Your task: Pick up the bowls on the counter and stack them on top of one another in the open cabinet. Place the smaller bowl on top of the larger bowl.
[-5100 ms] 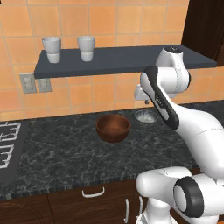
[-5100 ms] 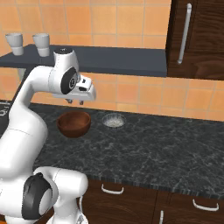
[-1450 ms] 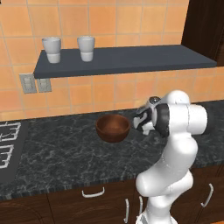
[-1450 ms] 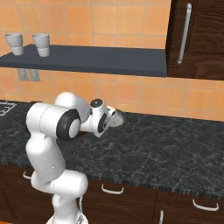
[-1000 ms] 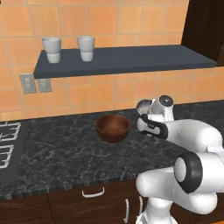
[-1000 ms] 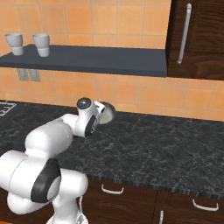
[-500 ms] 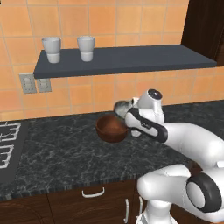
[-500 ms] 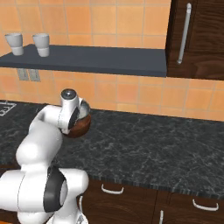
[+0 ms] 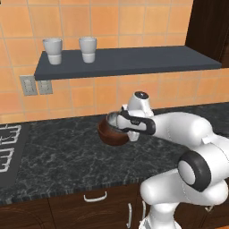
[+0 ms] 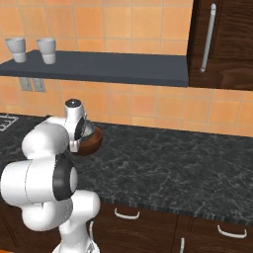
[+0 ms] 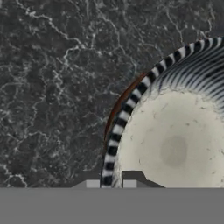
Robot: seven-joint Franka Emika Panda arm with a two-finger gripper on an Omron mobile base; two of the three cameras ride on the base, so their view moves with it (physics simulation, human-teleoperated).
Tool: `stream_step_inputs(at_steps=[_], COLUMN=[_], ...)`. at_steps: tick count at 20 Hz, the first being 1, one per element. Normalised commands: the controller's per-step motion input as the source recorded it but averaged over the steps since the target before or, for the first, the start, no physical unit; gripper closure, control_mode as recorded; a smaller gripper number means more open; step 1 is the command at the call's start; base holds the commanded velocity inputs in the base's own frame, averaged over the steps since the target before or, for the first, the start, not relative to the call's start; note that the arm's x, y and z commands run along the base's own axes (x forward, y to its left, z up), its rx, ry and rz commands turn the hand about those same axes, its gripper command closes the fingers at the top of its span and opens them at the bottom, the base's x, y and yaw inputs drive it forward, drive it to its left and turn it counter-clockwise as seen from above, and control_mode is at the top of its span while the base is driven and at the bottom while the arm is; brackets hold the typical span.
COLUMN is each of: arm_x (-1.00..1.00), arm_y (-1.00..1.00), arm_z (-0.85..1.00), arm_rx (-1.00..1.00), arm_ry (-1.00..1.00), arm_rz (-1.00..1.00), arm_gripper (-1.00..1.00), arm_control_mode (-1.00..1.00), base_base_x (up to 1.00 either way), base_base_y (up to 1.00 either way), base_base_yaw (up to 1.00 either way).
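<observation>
End effector point(image 11: 111, 183) gripping smaller bowl's point(image 11: 175, 144) rim

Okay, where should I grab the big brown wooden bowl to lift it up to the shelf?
Probably by its rim, coming down from above. The brown bowl sits upright on the counter, and its round outside looks too wide to span. The small bowl is over its mouth now, so take an uncovered stretch of rim.
</observation>
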Motion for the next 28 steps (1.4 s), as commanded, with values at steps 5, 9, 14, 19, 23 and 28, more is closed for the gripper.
stream_step_inputs(at_steps=[5, 9, 14, 19, 23, 28], arm_x=[0.29, 0.40, 0.35, 0.05, -0.37, -0.76], arm_y=[0.07, 0.00, 0.00, 0.00, -0.03, -0.38], arm_z=[-0.34, -0.10, -0.17, -0.09, 0.31, 0.04], arm_rx=[-0.17, -0.06, -0.01, -0.01, 0.02, 0.22], arm_ry=[0.00, 0.00, 0.00, -0.01, -0.10, -0.02], arm_rz=[0.09, 0.06, 0.09, 0.04, 0.04, 0.10], arm_gripper=[1.00, 1.00, -1.00, -1.00, -1.00, -1.00], arm_control_mode=[-1.00, -1.00, -1.00, -1.00, -1.00, -1.00], base_base_x=[0.00, 0.00, 0.00, 0.00, 0.00, 0.00], base_base_y=[0.00, 0.00, 0.00, 0.00, 0.00, 0.00], base_base_yaw=[0.00, 0.00, 0.00, 0.00, 0.00, 0.00])
